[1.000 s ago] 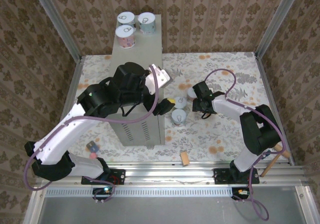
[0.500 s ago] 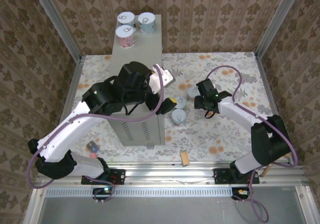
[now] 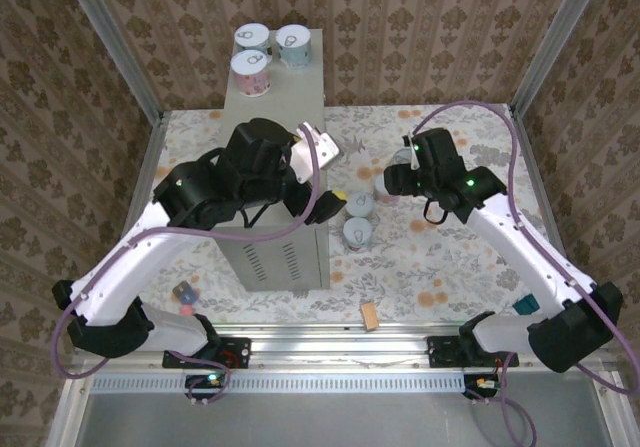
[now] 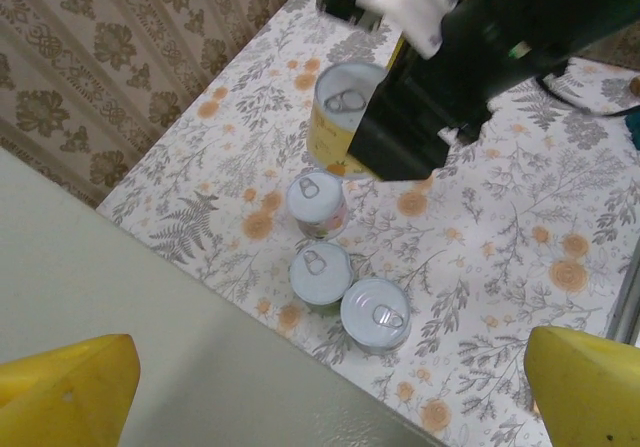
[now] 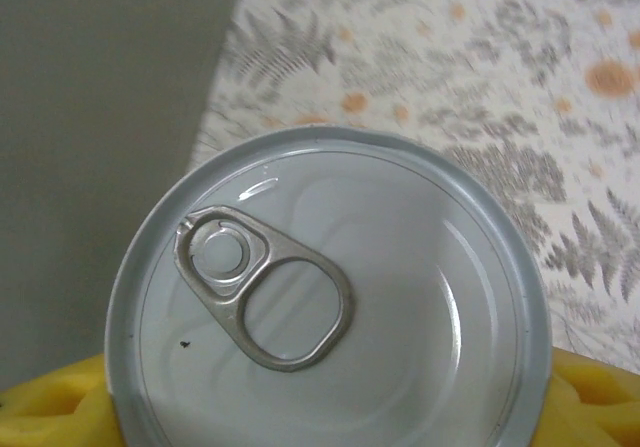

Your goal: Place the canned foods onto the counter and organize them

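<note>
**Right gripper** (image 5: 322, 417) was clamped on one can (image 5: 330, 297), with its yellow pads (image 5: 50, 402) against the can's wall at the bottom of the right wrist frame. From the left wrist we saw that can, yellow-labelled, at upper centre. Three loose cans (image 4: 320, 272) were clustered just below it on the floral floor (image 4: 500, 217). The held can was clear of the floor.

**Left gripper** (image 4: 325, 392) was spread wide and empty, tips in the lower corners, above the counter (image 3: 290, 102). In the top view three more cans (image 3: 252, 67) stood at the counter's far end, upper centre-left.

**Hazards.** We judged two.
- The can's wall is smooth and round, so a light squeeze could let it tilt or slip in transit.
- The left arm (image 3: 200, 197) lay across the counter, so the right arm (image 3: 520, 247) could strike it. A hurried placement could also knock the three placed cans over.
</note>
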Robot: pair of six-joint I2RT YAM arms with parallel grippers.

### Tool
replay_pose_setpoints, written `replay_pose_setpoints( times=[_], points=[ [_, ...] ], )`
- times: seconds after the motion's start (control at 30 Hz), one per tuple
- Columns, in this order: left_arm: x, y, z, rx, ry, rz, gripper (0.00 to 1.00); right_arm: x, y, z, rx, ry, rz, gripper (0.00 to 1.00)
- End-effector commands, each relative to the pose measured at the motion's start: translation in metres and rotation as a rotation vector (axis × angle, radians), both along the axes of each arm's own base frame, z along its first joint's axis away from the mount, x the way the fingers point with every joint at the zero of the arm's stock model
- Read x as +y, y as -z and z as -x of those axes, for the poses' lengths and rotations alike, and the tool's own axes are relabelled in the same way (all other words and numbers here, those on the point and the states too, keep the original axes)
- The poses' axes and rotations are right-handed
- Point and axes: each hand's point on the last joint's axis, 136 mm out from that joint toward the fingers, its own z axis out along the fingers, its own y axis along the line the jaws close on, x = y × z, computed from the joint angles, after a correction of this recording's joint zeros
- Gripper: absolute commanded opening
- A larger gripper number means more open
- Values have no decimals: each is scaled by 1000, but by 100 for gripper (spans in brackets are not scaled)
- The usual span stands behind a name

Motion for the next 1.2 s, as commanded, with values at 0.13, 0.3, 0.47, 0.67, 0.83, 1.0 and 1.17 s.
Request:
replay_pose_setpoints(
  times=[0.13,0.3,0.47,0.67,0.83,1.0,1.17],
  points=[
    [43,-10,-20,-14,-142,35,100,40,-91,19,-159,-267,-78,66],
    [79,-13,-30,-24,-231,70,100,64,-126,24,-193,-367,-97,67],
    [115,-14,-32,-38,-310,91,100,85,-151,26,-202,-435,-109,67],
    [143,-13,-27,-50,-365,100,100,113,-157,18,-152,-501,-88,68],
    [153,-12,-21,-54,-374,125,100,133,-157,12,-124,-538,-65,68],
    [158,-7,-18,-49,-379,131,100,148,-157,7,-111,-558,-37,68],
    [160,-2,-16,-51,-381,141,100,159,-154,-2,-104,-553,3,71]
  ],
)
